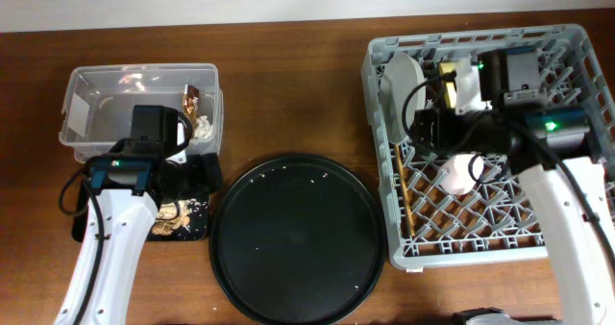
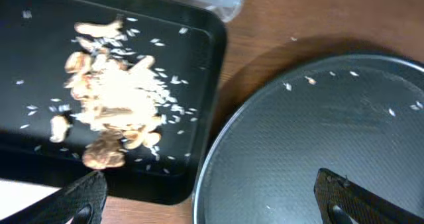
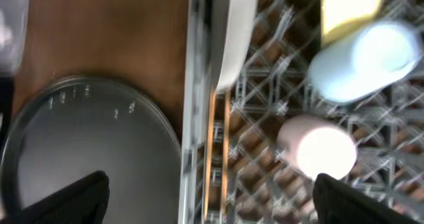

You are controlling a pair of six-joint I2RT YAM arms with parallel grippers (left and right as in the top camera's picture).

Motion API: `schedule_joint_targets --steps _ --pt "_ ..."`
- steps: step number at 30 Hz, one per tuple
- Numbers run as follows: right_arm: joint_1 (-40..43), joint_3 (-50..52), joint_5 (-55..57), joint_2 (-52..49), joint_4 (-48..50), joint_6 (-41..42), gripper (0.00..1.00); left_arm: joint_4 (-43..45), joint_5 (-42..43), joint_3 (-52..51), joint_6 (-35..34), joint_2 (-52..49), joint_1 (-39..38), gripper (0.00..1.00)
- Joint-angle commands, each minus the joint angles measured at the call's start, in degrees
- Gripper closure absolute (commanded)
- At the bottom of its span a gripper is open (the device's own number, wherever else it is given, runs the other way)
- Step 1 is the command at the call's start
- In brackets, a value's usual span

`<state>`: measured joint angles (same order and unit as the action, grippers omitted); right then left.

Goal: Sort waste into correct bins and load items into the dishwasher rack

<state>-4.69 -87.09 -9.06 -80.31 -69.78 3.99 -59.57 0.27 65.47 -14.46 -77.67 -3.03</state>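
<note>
The grey dishwasher rack point(image 1: 480, 240) at the right holds the pale plate point(image 1: 399, 87) on edge, the yellow bowl point(image 1: 448, 83), the pink cup point(image 1: 459, 174) and the chopsticks point(image 1: 404, 198). The blue cup point(image 3: 364, 58) shows in the right wrist view. My right gripper point(image 3: 212, 201) is open and empty above the rack's left edge. The clear tub point(image 1: 96, 104) holds the shiny wrapper point(image 1: 190, 102) and white tissue point(image 1: 204, 126). The shallow black tray point(image 2: 40, 45) holds food scraps point(image 2: 112, 101). My left gripper point(image 2: 211, 204) is open and empty over that tray's right edge.
The large round black tray point(image 1: 296, 237) lies between the bins and the rack, with a few rice grains on it. It also shows in the left wrist view point(image 2: 318, 131) and the right wrist view point(image 3: 86, 151). Brown table wood surrounds everything.
</note>
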Motion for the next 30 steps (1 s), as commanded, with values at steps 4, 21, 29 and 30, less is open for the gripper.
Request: schedule_joint_targets --steps 4,21,29,30 --pt "2.6 3.1 -3.8 -0.2 -6.1 -3.8 0.01 -8.8 4.7 0.2 4.0 0.8 0.2 0.01" --pt "2.6 38.9 -1.2 46.6 11.5 -2.9 0.01 1.5 4.9 -21.8 4.7 51.7 0.0 0.01" --pt "2.6 38.9 -1.2 46.8 11.5 -2.9 0.01 0.5 4.9 -21.8 4.7 52.6 0.0 0.01" --pt "2.6 38.9 -1.2 46.8 11.5 -2.9 0.01 0.5 4.9 -21.8 4.7 52.6 0.0 0.01"
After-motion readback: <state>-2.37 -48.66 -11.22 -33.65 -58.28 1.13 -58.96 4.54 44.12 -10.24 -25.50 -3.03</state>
